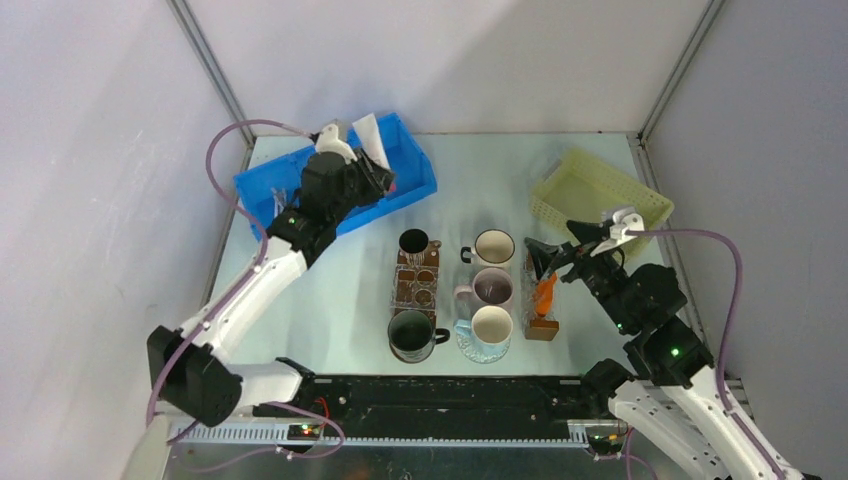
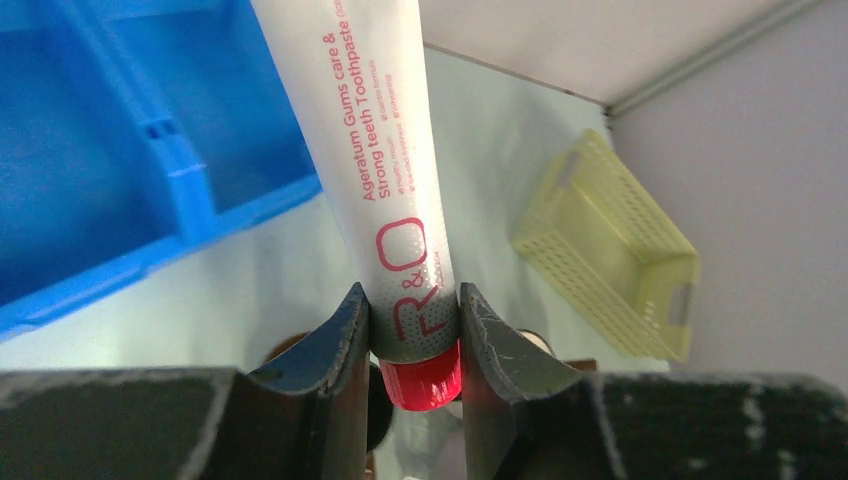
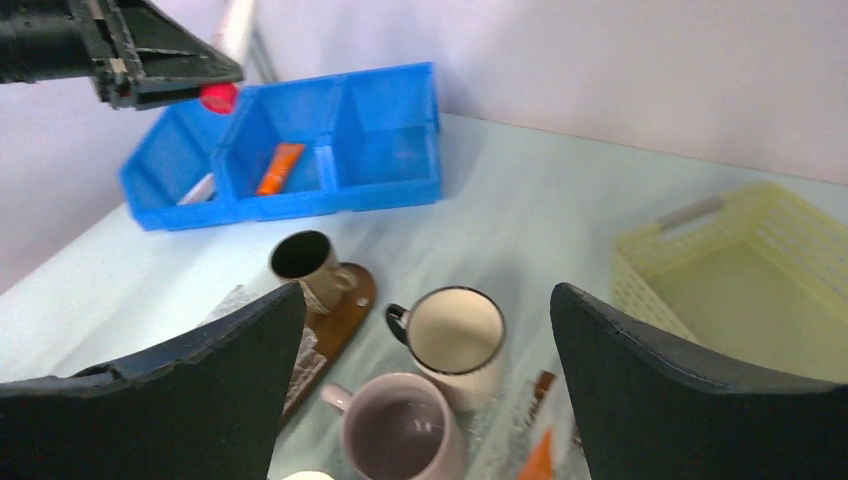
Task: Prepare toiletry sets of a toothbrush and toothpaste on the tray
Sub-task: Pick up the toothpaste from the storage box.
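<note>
One toothpaste (image 2: 380, 150) in left jaws, arm (image 1: 250, 290) outstretched over blue bin (image 1: 412, 168).

White toothpaste (image 2: 385, 170), red cap down, aloft; orange toothpaste (image 3: 280, 167) in blue bin (image 3: 390, 170).

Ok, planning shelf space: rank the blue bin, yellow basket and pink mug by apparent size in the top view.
1. blue bin, largest, though partly covered by the left arm
2. yellow basket
3. pink mug, clearly smallest
</note>
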Tool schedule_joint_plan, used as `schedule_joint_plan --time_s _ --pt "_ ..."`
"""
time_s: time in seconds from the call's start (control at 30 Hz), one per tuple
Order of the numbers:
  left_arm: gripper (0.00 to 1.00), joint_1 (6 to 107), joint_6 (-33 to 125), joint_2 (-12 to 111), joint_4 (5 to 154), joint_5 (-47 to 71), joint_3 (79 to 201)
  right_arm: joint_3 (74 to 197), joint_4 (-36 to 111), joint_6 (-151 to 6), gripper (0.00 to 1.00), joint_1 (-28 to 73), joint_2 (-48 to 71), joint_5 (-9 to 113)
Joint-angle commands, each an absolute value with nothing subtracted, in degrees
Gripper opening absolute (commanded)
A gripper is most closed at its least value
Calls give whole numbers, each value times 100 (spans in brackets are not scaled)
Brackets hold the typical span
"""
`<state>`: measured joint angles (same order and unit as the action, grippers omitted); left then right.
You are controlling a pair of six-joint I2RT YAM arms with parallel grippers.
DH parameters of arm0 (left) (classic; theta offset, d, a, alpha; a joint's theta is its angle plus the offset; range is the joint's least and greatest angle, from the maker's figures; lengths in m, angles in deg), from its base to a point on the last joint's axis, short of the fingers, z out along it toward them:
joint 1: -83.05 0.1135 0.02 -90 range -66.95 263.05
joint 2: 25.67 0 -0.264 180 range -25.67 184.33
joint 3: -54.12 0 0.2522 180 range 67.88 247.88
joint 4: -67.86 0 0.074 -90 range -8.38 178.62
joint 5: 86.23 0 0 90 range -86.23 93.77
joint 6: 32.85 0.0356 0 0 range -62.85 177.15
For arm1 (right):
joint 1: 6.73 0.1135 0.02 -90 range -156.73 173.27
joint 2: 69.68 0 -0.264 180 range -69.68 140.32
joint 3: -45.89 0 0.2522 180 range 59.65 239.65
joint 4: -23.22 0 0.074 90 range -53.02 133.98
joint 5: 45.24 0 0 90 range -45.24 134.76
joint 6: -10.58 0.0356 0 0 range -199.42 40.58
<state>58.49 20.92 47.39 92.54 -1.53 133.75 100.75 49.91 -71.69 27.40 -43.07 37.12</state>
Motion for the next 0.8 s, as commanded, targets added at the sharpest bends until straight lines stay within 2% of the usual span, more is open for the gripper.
schedule_joint_plan --time_s 0.0,0.43,0.77 --pt "1 5359 1945 4078 8232 -94 13121 10269 4102 -6654 94 2839 -3915 4663" --pt "1 3927 2484 3563 6941 -461 12494 10272 2911 -6304 88 3215 -3060 5437" --pt "2 3078 2306 3622 5958 -876 12326 10042 1709 -6643 82 3914 -2449 4776"
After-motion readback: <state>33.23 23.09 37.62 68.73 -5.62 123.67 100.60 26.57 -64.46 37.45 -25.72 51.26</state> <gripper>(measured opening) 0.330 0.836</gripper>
